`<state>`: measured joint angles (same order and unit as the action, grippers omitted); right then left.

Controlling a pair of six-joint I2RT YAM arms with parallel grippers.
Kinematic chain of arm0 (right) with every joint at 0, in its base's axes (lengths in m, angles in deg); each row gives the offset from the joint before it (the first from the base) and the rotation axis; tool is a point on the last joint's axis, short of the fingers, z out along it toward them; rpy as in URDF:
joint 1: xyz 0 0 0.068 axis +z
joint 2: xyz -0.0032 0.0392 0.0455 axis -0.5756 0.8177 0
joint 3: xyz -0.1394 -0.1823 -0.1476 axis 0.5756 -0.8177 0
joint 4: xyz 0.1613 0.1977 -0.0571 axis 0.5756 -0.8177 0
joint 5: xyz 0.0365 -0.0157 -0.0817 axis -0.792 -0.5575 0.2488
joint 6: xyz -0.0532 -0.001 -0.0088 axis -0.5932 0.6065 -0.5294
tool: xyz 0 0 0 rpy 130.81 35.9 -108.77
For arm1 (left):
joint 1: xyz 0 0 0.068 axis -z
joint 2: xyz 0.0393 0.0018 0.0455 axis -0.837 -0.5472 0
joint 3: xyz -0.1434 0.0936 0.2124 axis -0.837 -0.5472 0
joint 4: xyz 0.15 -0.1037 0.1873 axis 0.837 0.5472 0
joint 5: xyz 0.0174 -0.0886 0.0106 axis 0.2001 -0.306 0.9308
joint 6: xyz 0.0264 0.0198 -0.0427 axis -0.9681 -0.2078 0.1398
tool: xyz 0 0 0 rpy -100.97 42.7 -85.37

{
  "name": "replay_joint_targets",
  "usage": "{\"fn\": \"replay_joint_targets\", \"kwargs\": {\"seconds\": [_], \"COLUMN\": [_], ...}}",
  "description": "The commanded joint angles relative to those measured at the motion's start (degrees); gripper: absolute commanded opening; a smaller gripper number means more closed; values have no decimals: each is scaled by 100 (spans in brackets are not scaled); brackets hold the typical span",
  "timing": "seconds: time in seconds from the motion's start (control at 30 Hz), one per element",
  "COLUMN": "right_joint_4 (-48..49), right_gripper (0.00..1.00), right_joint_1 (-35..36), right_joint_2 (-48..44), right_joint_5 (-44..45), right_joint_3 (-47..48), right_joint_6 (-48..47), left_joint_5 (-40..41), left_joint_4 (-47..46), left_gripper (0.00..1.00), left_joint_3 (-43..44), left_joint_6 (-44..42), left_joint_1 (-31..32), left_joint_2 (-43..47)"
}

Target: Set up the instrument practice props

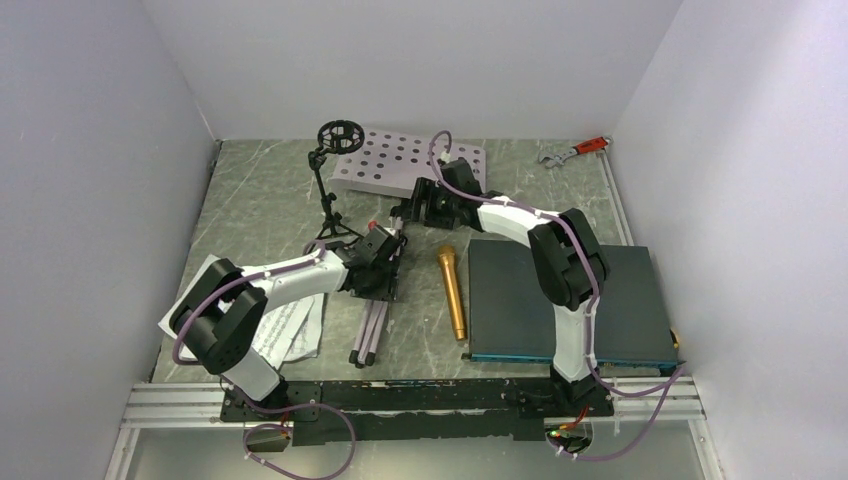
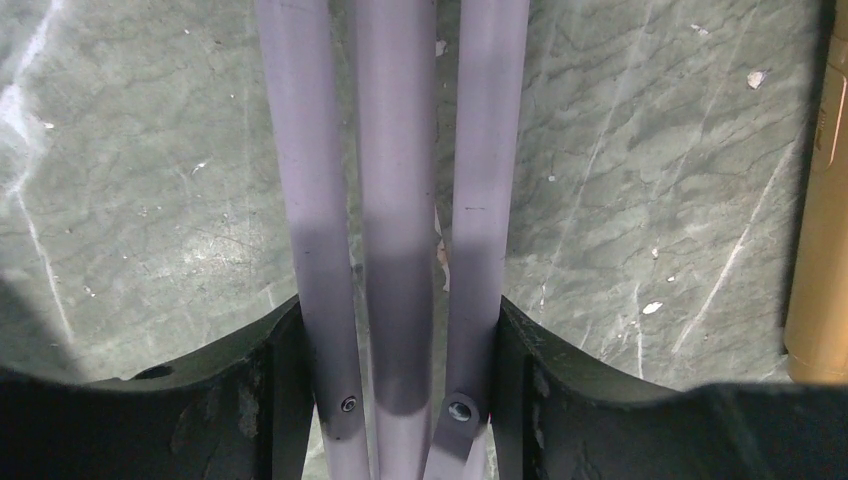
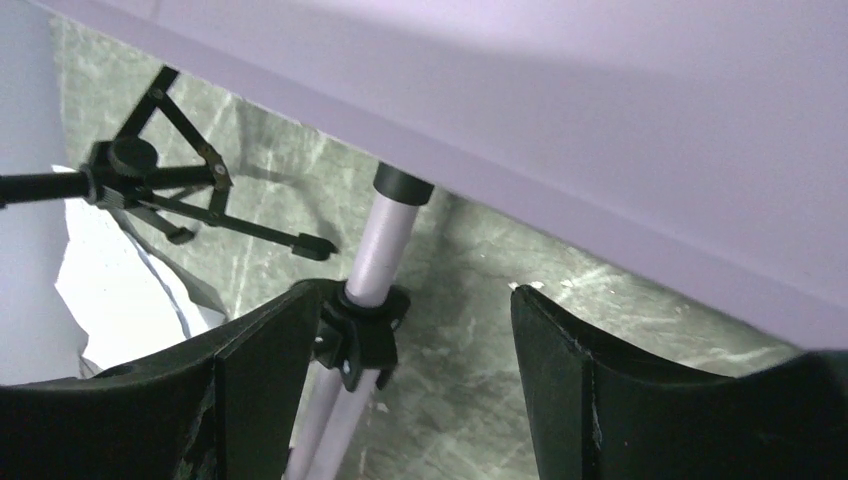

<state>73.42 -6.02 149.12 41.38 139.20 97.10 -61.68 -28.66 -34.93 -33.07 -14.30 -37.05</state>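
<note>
Stand-raising looks to be the step in hand; music stand point(image 1: 385, 158) lies flat, perforated desk toward 12 o'clock, folded tripod legs point(image 2: 395, 200) toward 6; left gripper point(image 1: 378, 260) is clamped around those legs; right gripper point(image 3: 415, 390) stands parted about the pole point(image 3: 385, 250) under the desk, neither finger touching it yet; gold microphone point(image 1: 452, 295) lies at 3 o'clock of the legs, mic stand point(image 1: 333, 185) upright at 11; next move likely calls for closing the right jaws, then tilting both ends up together.
</note>
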Motion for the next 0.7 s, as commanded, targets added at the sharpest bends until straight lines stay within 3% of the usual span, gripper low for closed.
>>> {"fn": "replay_joint_targets", "kwargs": {"seconds": [0.0, 0.07, 0.3, 0.43, 0.67], "right_joint_4": [815, 994, 1088, 924, 487], "right_gripper": [73, 72, 73, 76, 78], "right_joint_1": [56, 91, 112, 64, -618], "right_joint_2": [-32, -93, -511, -1237, -2466], "right_joint_5": [215, 347, 414, 647, 103], "right_joint_3": [-169, -345, -675, -1094, -1876], "right_joint_6": [568, 678, 595, 325, -148], "left_joint_5": [-122, -129, -204, -208, -210], "left_joint_4": [-221, -246, -424, -544, -569], "left_gripper": [11, 3, 3, 3, 3], "left_joint_3": [-186, -180, -252, -347, -332], "left_joint_6": [133, 159, 192, 208, 196], "left_joint_1": [1, 2, 2, -2, 1], "left_joint_2": [4, -28, -40, -8, -77]}}
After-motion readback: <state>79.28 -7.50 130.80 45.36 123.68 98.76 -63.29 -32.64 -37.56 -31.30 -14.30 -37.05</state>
